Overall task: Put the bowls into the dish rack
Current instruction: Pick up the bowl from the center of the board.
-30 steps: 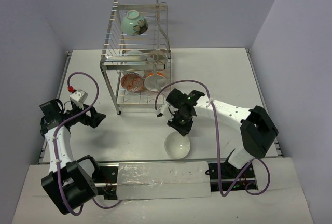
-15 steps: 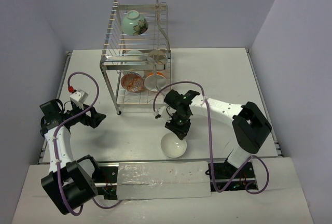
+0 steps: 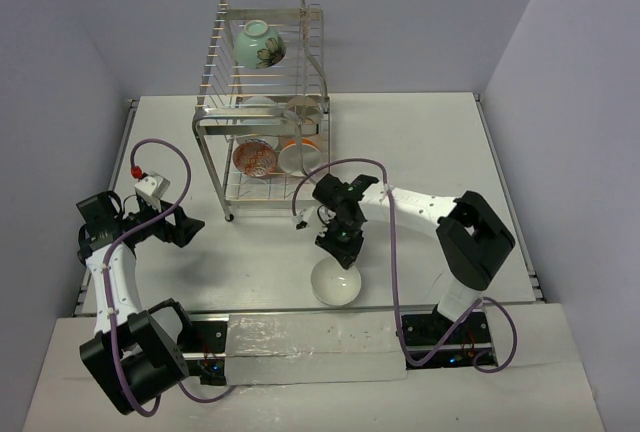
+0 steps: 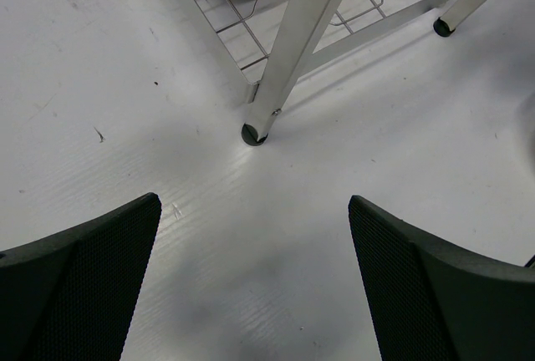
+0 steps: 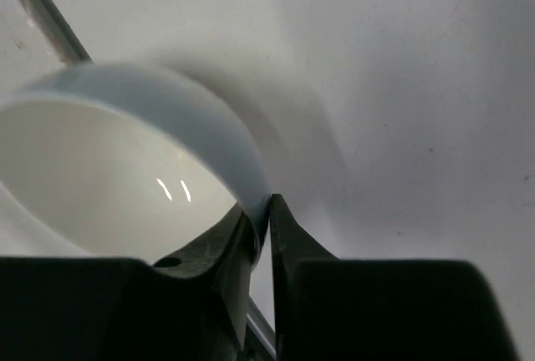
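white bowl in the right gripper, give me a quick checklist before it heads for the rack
1. Right gripper pinching the white bowl rim, one finger inside, one outside: ok.
2. Bowl clear of the table: cannot tell.
3. Room on the dish rack upper tier beside the mint bowl: ok.
4. Free slot on the lower tier: cannot tell.
5. Left gripper open, empty, by the rack's leg, away from the bowl: ok.
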Tool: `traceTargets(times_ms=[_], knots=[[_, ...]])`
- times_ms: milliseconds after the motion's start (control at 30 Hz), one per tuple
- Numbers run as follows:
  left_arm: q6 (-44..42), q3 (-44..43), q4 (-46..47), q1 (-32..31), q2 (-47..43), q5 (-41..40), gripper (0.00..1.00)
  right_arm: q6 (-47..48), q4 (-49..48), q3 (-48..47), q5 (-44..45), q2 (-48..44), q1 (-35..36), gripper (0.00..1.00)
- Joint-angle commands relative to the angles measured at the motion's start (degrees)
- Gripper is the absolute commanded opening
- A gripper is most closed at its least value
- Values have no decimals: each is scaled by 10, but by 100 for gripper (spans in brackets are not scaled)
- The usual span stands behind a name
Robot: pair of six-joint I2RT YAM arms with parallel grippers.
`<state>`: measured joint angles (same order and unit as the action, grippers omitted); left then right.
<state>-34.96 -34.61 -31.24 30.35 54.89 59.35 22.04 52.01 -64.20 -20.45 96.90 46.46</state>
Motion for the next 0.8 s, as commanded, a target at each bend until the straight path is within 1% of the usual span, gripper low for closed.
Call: traceTargets(times_ms=[0, 33, 67, 100, 233, 333, 500, 533, 567, 667, 733, 767], knots=[[-15, -6, -2, 3, -8, 23, 99, -3, -21, 7, -6, 5, -2, 17], [-15, -6, -2, 4, -9, 23, 99, -3, -22, 7, -6, 3, -2, 8], [-15, -6, -2, 4, -8, 23, 99, -5, -25, 10, -1, 0, -2, 3], [-14, -6, -1, 4, -8, 23, 99, -6, -28, 14, 2, -3, -2, 0], [-14, -9, -3, 5, -2, 23, 99, -12, -36, 31, 18, -26, -3, 0], [-16, -9, -4, 4, -1, 24, 99, -15, -32, 43, 25, -65, -9, 0], [-15, -8, -3, 4, -2, 23, 99, -29, -11, 60, 85, -174, -25, 0], [-16, -8, -3, 4, -2, 24, 99, -33, -9, 60, 115, -192, -31, 0], [-16, -9, -3, 4, -2, 24, 99, -36, -9, 60, 131, -223, -39, 0], [-26, -10, -9, 4, -3, 28, 99, -37, -5, 28, 160, -273, -96, 0], [-29, -8, -14, 3, -7, 29, 99, -30, -6, 5, 178, -288, -145, 0], [-28, -7, -14, 4, -8, 29, 99, -27, -9, -20, 189, -296, -157, 0]])
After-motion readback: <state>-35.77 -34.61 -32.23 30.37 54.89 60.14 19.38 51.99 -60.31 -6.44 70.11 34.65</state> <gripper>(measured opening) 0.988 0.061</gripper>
